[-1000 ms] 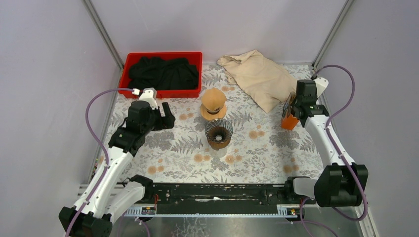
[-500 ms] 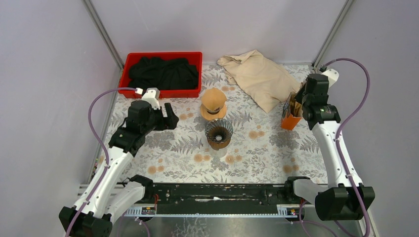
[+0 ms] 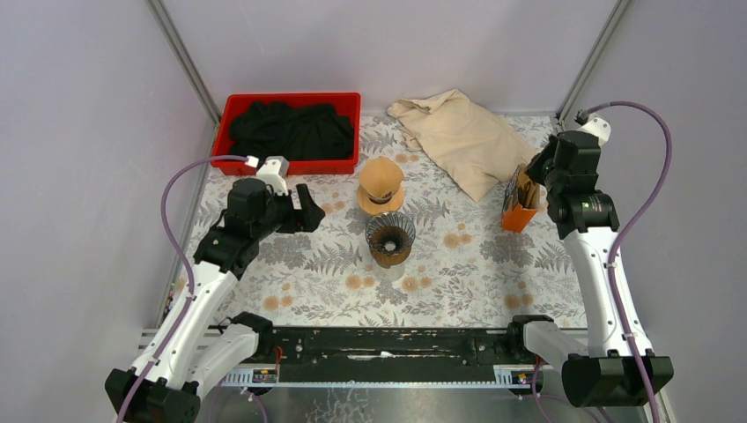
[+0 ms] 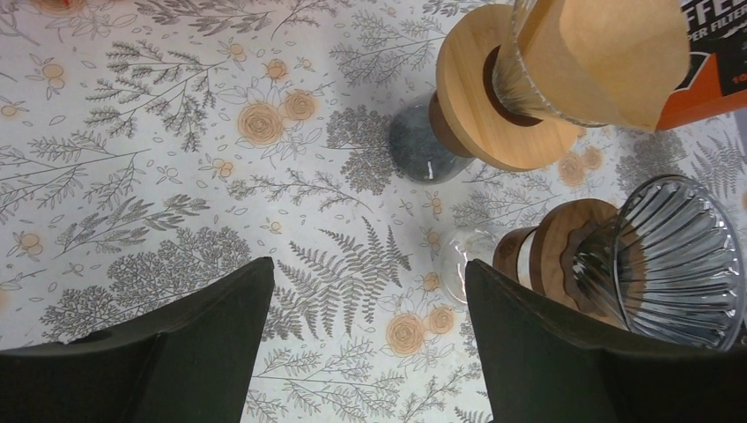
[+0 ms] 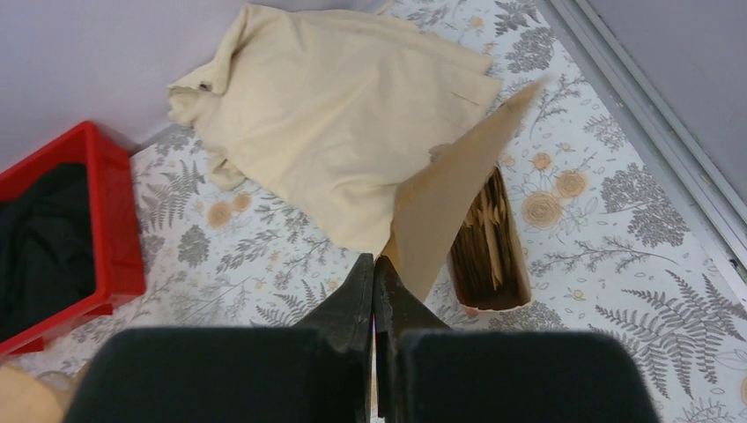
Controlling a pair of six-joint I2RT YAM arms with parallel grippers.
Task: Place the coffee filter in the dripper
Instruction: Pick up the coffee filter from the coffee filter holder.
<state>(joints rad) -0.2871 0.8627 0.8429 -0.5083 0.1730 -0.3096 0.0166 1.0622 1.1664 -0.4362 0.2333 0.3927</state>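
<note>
Tan coffee filter, pinched by right end effector, tip angled up-right

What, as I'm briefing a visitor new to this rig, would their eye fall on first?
Likely the red bin of black cloth at the far left, brightest thing on the floral table. Next, the right pincer shut on a brown paper filter by the orange filter box at the right edge. At centre stands an empty glass dripper, with a filter-lined dripper just behind it.
</note>
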